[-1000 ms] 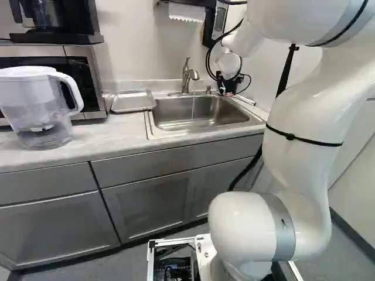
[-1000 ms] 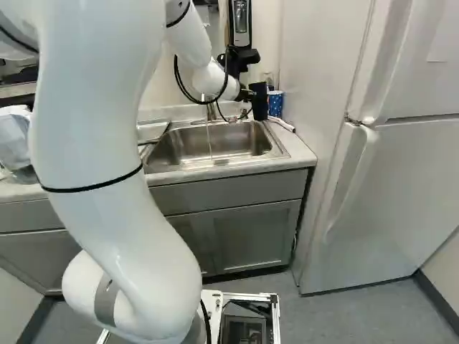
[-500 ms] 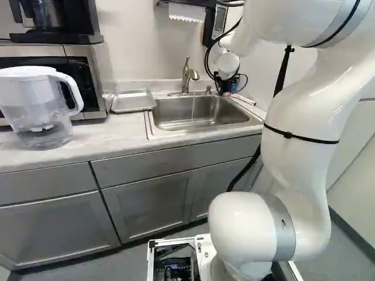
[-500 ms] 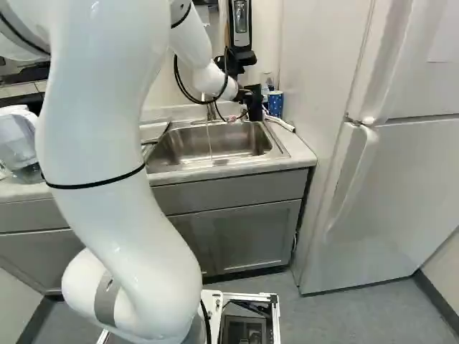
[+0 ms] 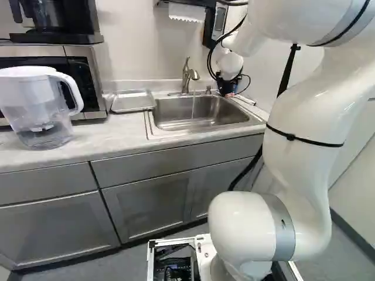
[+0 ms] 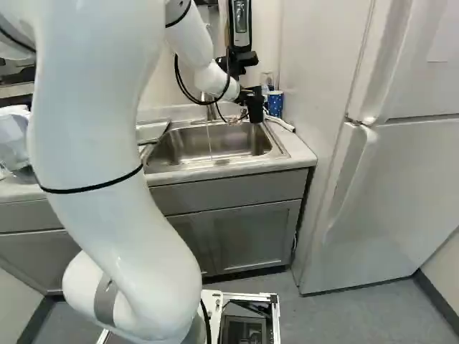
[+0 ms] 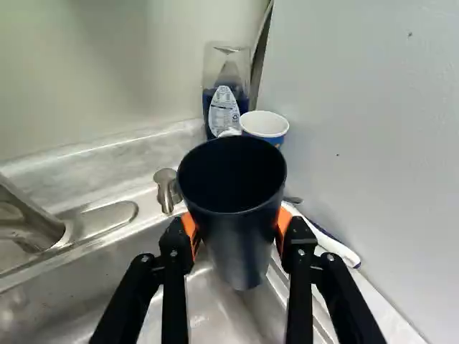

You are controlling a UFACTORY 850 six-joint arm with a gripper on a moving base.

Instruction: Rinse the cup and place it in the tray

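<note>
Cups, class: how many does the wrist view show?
2: the dark cup, gripped by the tool; the blue cup beyond it, beside the bottle. Others may be hidden.

A pale, mottled counter runs along the wall, with a clear water pitcher standing upright at the left of the left base view, a microwave just behind it, and a shallow metal tray lying flat between the microwave and the sink. The steel sink is set into the counter, with a faucet at its back edge letting down a thin stream of water. In the far corner, a bottle of blue liquid and a blue paper cup stand close together, near a long white object beside the sink.
</note>
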